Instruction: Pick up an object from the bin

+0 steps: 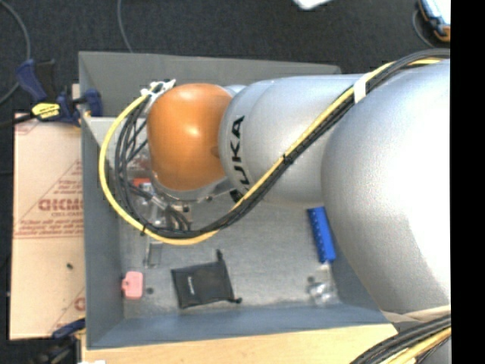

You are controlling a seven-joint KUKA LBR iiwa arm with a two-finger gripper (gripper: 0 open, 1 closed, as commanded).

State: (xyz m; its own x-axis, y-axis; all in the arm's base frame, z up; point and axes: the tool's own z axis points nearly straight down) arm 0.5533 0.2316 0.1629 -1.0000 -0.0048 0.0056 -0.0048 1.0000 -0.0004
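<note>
Candidate objects: the pink block [132,285] is the item nearest the gripper [157,218]. It lies just past the gripper on the side toward the near wall, slightly outward from the arm and close to the left wall of the bin [94,241]. The block rests on the floor, apart from the gripper. The black pouch [201,285] lies flat on the floor next to the block, on the arm side of the gripper and equally far toward the near wall. Block and pouch do not touch.

Gripper status: the gripper is positioned low in the left part of the bin, beneath the orange cover [186,135] and a loop of cables [121,203]. Whether it is apart, together or clamped on an item cannot be determined, and which object it is over cannot be determined either.

Other contents: a blue bar [320,234] lies well away from the gripper, on the arm side, beside the arm [379,173]. A small clear piece [321,291] lies beyond the bar, toward the near wall.
</note>
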